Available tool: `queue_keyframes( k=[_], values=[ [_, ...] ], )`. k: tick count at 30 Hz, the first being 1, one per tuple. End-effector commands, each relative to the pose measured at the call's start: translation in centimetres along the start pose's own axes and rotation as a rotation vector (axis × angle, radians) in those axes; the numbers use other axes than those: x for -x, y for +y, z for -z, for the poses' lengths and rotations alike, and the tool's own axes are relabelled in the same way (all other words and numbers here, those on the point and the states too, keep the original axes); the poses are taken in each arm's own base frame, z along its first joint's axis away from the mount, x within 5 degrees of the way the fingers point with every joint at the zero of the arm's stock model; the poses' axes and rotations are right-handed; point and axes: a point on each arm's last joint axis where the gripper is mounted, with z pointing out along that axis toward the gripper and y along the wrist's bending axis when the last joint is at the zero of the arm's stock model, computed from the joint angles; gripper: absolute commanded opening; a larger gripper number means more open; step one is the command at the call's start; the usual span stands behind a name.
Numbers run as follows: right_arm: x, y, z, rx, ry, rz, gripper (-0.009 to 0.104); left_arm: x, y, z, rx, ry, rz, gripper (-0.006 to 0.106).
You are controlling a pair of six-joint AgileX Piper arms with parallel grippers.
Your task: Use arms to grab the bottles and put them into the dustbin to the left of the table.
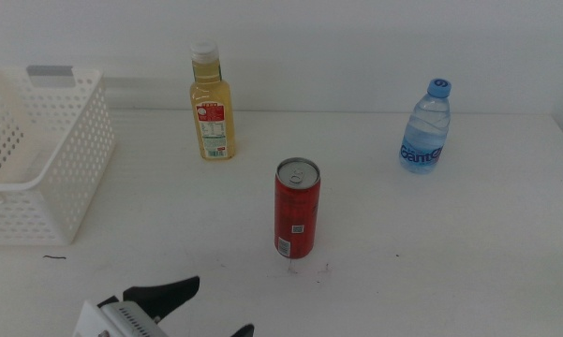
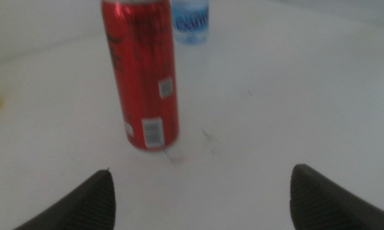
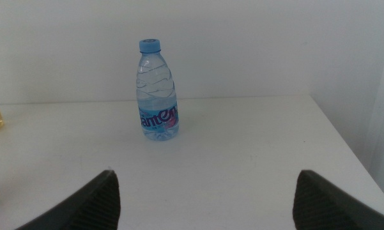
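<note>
A slim red can (image 1: 297, 208) with a silver top stands upright mid-table; the left wrist view shows the can (image 2: 142, 73) close ahead. A yellow-liquid bottle (image 1: 211, 103) with a white cap stands at the back, left of centre. A clear water bottle (image 1: 425, 127) with a blue cap stands at the back right, and this water bottle (image 3: 157, 91) is centred in the right wrist view. The white perforated dustbin (image 1: 39, 159) sits at the left. My left gripper (image 1: 200, 307) is open at the bottom edge, short of the can. My right gripper (image 3: 204, 191) is open, outside the middle view.
The white table (image 1: 450, 243) has small dark marks (image 1: 311, 269) just in front of the can and one mark (image 1: 54, 257) near the dustbin. The table's right edge (image 3: 348, 137) runs to the right of the water bottle.
</note>
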Motion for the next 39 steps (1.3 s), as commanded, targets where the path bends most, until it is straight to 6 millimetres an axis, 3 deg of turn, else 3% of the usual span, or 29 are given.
queue_keyframes(
  k=[1,22,23,28,39],
  values=[
    [0.0,-0.1,0.0,-0.01,-0.012,0.011,0.092,0.3,0.1,-0.4,0.02,-0.076,-0.002,0.094],
    [0.0,-0.1,0.0,-0.01,-0.012,0.011,0.092,-0.5,1.2,-1.1,0.152,-0.076,-0.003,0.094],
    [0.0,-0.1,0.0,-0.01,-0.012,0.011,0.092,-0.4,1.2,-1.2,0.155,-0.086,0.075,0.094],
    [0.0,-0.1,0.0,-0.01,-0.012,0.011,0.092,1.0,1.1,-4.0,0.164,-0.121,0.076,0.094],
    [0.0,-0.1,0.0,-0.01,-0.012,0.011,0.092,0.5,2.2,-10.4,0.086,-0.108,0.105,0.094]
  ],
)
